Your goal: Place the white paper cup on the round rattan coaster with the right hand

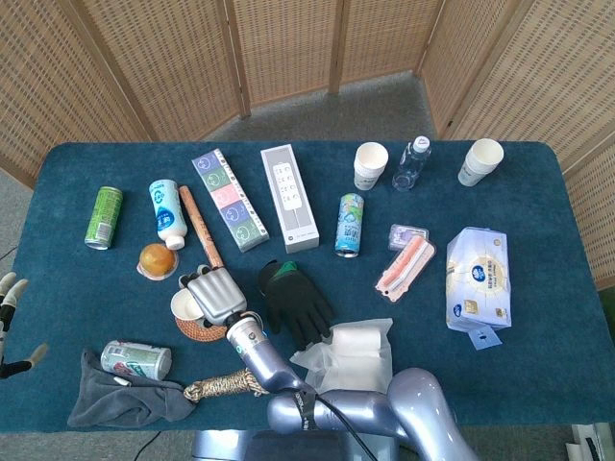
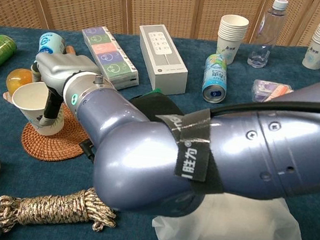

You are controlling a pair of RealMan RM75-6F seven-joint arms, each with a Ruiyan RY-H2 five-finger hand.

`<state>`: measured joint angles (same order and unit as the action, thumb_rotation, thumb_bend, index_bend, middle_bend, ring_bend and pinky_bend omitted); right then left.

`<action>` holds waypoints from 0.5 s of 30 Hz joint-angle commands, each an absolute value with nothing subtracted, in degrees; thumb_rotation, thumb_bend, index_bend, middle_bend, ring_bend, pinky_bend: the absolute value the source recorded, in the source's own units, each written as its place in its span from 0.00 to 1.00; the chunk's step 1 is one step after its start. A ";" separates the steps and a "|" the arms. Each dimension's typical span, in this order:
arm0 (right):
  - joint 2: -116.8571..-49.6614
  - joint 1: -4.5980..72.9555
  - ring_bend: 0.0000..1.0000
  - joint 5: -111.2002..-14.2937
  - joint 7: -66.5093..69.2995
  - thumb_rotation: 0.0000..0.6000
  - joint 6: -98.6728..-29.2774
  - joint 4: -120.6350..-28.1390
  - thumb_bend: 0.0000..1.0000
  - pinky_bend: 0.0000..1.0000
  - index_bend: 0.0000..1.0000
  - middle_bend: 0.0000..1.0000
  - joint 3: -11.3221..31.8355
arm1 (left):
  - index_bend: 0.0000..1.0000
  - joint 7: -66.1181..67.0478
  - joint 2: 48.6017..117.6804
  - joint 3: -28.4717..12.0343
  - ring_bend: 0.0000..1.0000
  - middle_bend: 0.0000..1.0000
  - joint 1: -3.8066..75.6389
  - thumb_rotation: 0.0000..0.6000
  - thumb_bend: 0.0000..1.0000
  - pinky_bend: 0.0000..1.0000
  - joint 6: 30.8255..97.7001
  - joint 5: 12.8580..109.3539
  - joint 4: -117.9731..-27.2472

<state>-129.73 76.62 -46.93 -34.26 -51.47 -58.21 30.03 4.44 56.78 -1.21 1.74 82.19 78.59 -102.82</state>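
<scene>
The white paper cup (image 2: 32, 103) leans to the left over the left part of the round rattan coaster (image 2: 56, 142). Whether its base touches the coaster I cannot tell. My right hand (image 2: 61, 72) grips the cup from the right side, with fingers (image 2: 52, 107) running down its wall. From the head view the cup (image 1: 184, 304) shows just left of the right hand (image 1: 215, 294), which covers most of the coaster (image 1: 196, 327). My left hand (image 1: 10, 327) hangs off the table's left edge with its fingers spread, holding nothing.
An orange ball on a dish (image 1: 157, 259) lies just behind the coaster, and a black glove (image 1: 293, 300) to its right. A coiled rope (image 1: 229, 385), a tipped can (image 1: 135, 358) on grey cloth and a white tissue pack (image 1: 351, 351) lie along the front.
</scene>
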 commanded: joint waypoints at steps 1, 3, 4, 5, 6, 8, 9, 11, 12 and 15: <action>-130.00 77.14 0.24 -47.41 -34.31 1.00 -51.57 -57.36 0.19 0.43 0.27 0.43 30.09 | 0.00 4.19 56.63 -1.20 0.00 0.00 1.66 1.00 0.28 0.00 82.37 78.75 -102.91; -130.00 77.25 0.24 -47.33 -34.16 1.00 -51.56 -57.17 0.18 0.43 0.26 0.42 30.06 | 0.00 4.10 56.57 -1.21 0.00 0.00 1.63 1.00 0.28 0.00 82.45 78.81 -102.88; -130.00 77.24 0.24 -47.30 -34.04 1.00 -51.60 -57.18 0.18 0.43 0.24 0.42 30.05 | 0.00 4.04 56.55 -1.23 0.00 0.00 1.63 1.00 0.28 0.00 82.47 78.80 -102.86; -130.00 77.18 0.24 -47.39 -33.97 1.00 -51.71 -57.21 0.17 0.43 0.20 0.41 29.93 | 0.00 3.95 56.55 -1.26 0.00 0.00 1.62 1.00 0.28 0.00 82.48 78.76 -102.84; -130.00 77.09 0.24 -47.55 -33.94 1.00 -51.79 -57.25 0.16 0.43 0.16 0.41 29.81 | 0.00 3.91 56.54 -1.26 0.00 0.00 1.62 1.00 0.28 0.00 82.47 78.75 -102.83; -129.88 76.77 0.24 -48.05 -33.79 1.00 -51.95 -57.39 0.14 0.43 0.05 0.39 29.44 | 0.00 3.85 56.49 -1.25 0.00 0.00 1.62 1.00 0.28 0.00 82.44 78.75 -102.83; -129.84 76.61 0.24 -48.25 -33.67 1.00 -52.05 -57.44 0.14 0.43 0.02 0.38 29.31 | 0.00 3.83 56.47 -1.23 0.00 0.00 1.61 1.00 0.28 0.00 82.44 78.80 -102.85; -129.75 76.20 0.24 -48.62 -33.24 1.00 -52.21 -57.54 0.14 0.43 0.00 0.38 29.13 | 0.00 3.85 56.44 -1.20 0.00 0.00 1.58 1.00 0.28 0.00 82.58 78.99 -102.93; -129.68 76.04 0.23 -48.69 -33.18 1.00 -52.25 -57.56 0.13 0.43 0.00 0.38 29.07 | 0.00 3.86 56.43 -1.19 0.00 0.00 1.54 1.00 0.28 0.00 82.70 79.09 -102.97; -129.26 75.56 0.23 -48.64 -33.34 1.00 -52.32 -57.95 0.12 0.43 0.00 0.35 29.05 | 0.00 3.91 56.43 -1.17 0.00 0.00 1.45 1.00 0.28 0.00 82.92 79.24 -103.05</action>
